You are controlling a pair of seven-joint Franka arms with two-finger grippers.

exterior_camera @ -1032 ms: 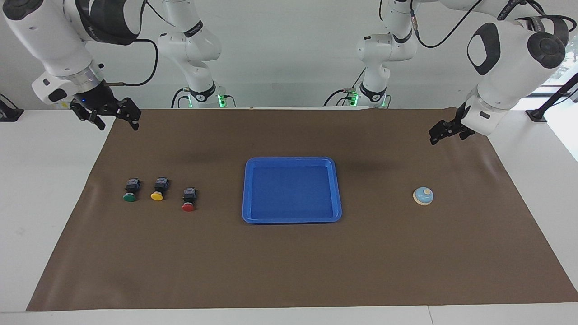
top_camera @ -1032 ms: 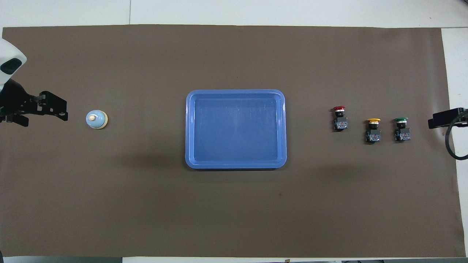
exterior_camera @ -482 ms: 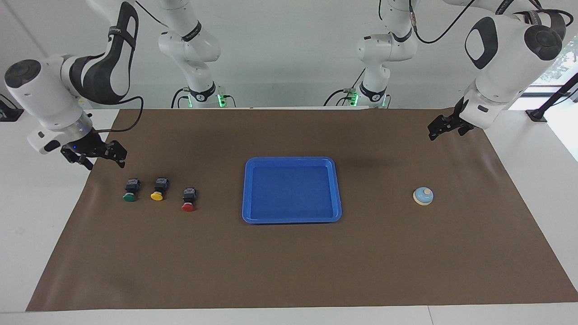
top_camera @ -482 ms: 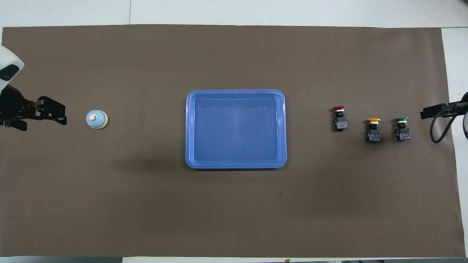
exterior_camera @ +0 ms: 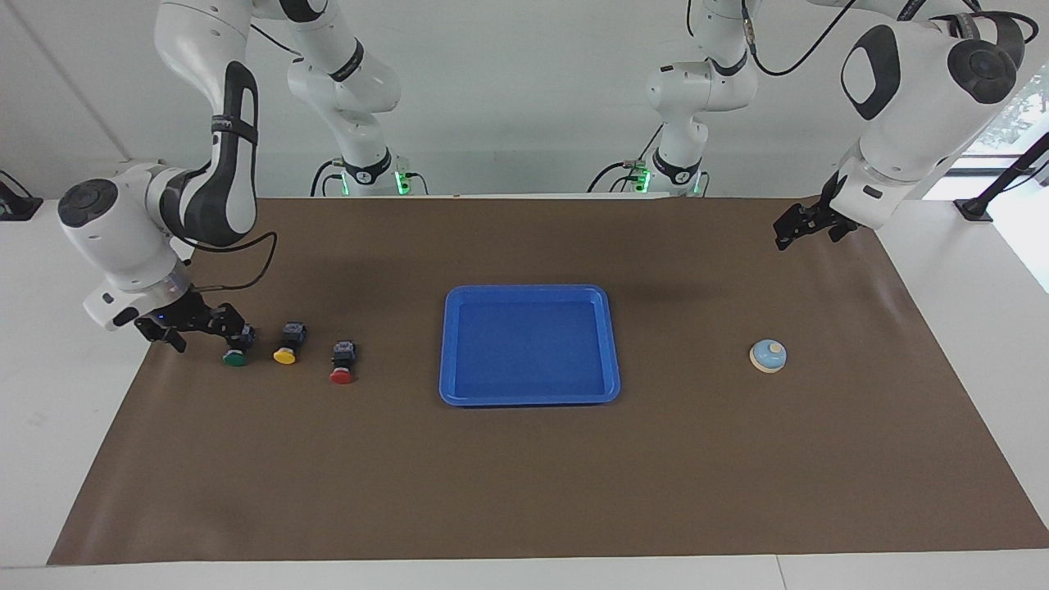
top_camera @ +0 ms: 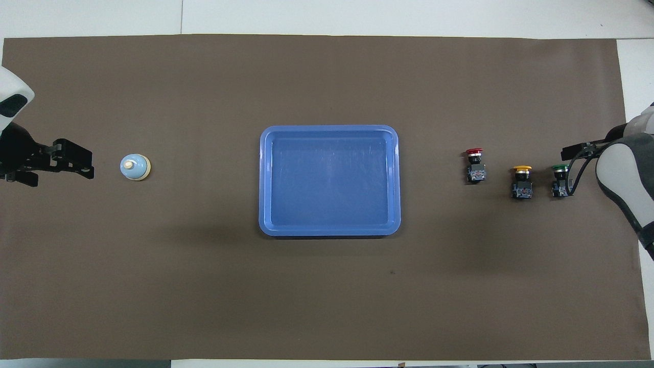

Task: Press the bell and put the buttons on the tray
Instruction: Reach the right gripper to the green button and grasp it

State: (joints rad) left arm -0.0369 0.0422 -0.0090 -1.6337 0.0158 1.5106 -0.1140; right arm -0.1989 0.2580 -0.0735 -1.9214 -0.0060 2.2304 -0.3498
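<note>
Nearest the robots, at the left arm's end of the table: left gripper [exterior_camera: 784,239] raised over the brown mat [exterior_camera: 524,492], jaws spread wide, nothing in them. Hardly shifted over the last second, only drawn a touch up and back. Waiting, by the look of it, well apart from the bell [exterior_camera: 768,356].

At the right arm's end, the real change. Right gripper [exterior_camera: 232,329] up in the air a second ago, over the mat's edge; halfway down half a second ago; now lower still, open above the green button [exterior_camera: 235,356]. Not yet clamped on the body or placed around it. Button not lifted, on the mat as before.

Beside it toward the tray, in a row: yellow button [exterior_camera: 286,344], then red button [exterior_camera: 342,365] a little farther from the robots. Neither one moved.

Mid-table: blue tray [exterior_camera: 529,290], nothing in it, same place throughout.

Toward the left arm's end, about as far from the robots as the buttons: bell, sitting alone on the mat, untouched in these views.

Meaning for the task: first pick apparently under way, starting with the outermost button, while no button has reached the tray. Next need, probably: the rest of the way down, a firm closing on the boxy body, a lift, then a carry past the other two without knocking them.
</note>
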